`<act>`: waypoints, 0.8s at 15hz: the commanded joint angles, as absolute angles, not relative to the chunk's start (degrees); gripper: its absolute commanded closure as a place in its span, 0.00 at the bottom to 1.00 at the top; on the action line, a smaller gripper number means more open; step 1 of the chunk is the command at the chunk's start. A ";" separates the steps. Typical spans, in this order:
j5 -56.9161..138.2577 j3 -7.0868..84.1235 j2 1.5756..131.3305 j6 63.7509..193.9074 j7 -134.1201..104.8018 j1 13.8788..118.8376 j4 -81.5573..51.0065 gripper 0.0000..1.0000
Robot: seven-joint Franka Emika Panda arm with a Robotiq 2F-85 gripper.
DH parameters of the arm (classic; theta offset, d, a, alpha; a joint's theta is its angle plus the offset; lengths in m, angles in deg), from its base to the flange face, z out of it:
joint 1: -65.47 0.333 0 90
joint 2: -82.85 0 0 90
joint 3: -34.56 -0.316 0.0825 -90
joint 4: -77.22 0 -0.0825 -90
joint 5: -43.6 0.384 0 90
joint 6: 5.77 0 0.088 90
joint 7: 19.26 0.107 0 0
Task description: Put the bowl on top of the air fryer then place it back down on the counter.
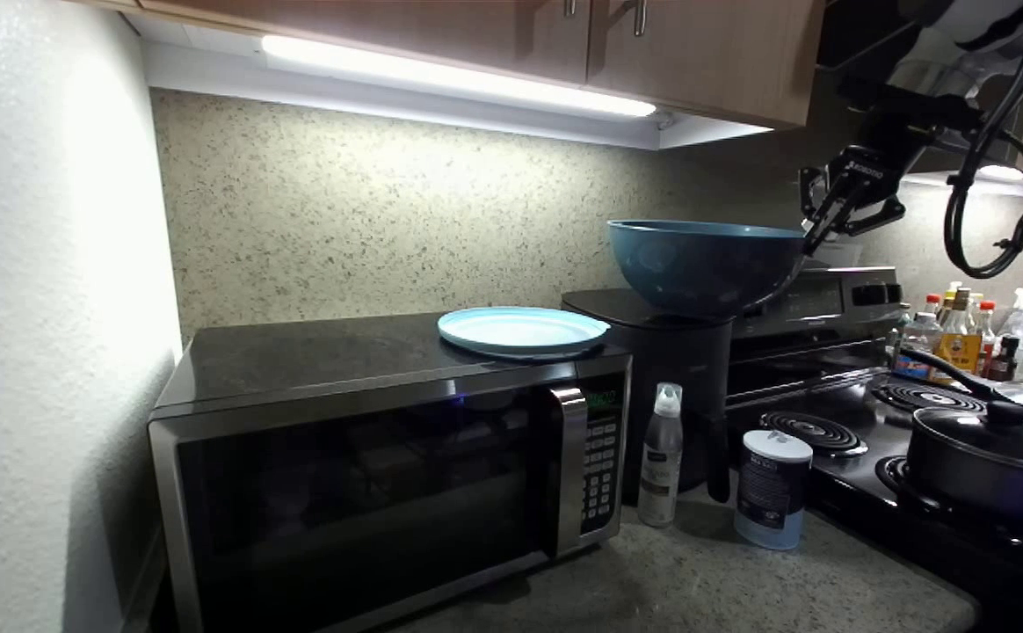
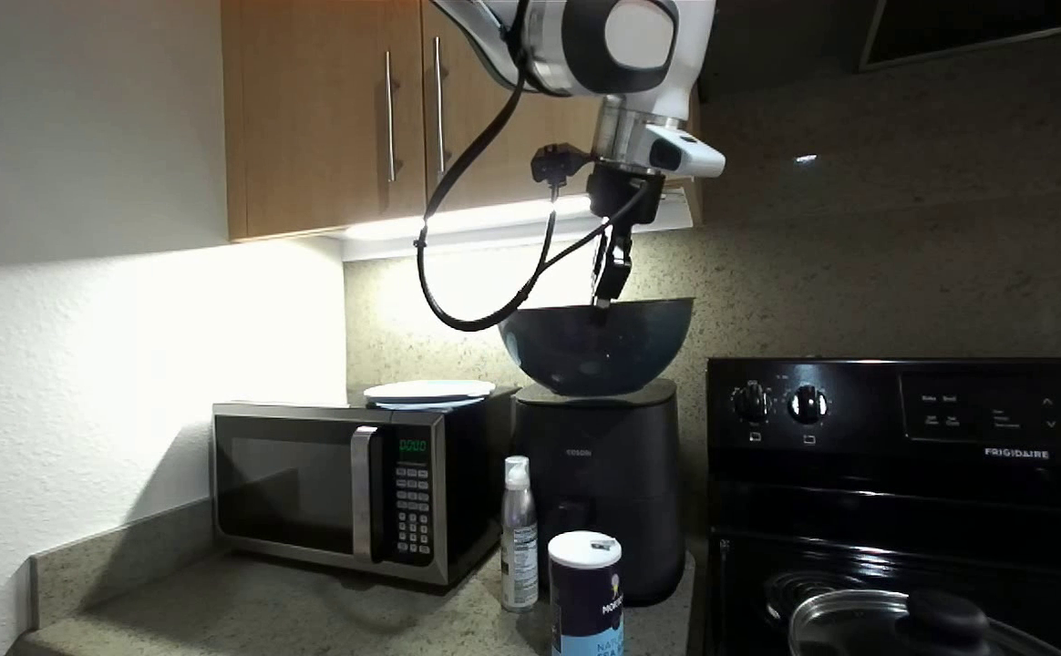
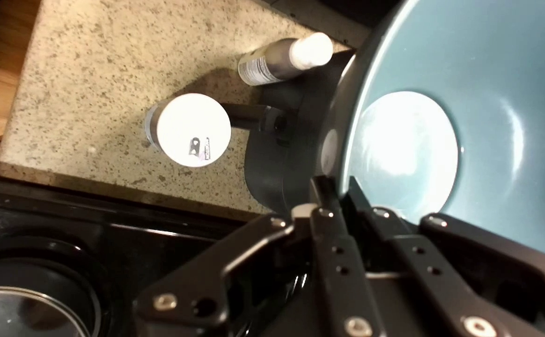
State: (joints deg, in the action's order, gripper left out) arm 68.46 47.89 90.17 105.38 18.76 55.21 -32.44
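The dark teal bowl (image 1: 705,272) sits over the flat top of the black air fryer (image 1: 692,378), rim up and about level. In an exterior view the bowl (image 2: 599,351) has its base at the air fryer's (image 2: 608,474) top; I cannot tell whether it rests there or hovers just above. My gripper (image 1: 810,239) points down at the rim on the stove side. In the wrist view the gripper (image 3: 340,185) has one finger inside and one outside the bowl (image 3: 492,70), closed on its rim. The speckled counter (image 1: 670,589) lies below.
The microwave (image 1: 371,475) with a pale-blue plate (image 1: 522,330) stands beside the air fryer. A spray bottle (image 1: 661,457) and salt canister (image 1: 773,492) stand in front. The stove with a lidded pot (image 1: 995,466) is on the other side. Cabinets (image 1: 476,35) hang above.
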 commanded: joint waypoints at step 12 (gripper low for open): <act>65.94 46.91 90.06 109.36 19.42 54.49 -31.74 0.23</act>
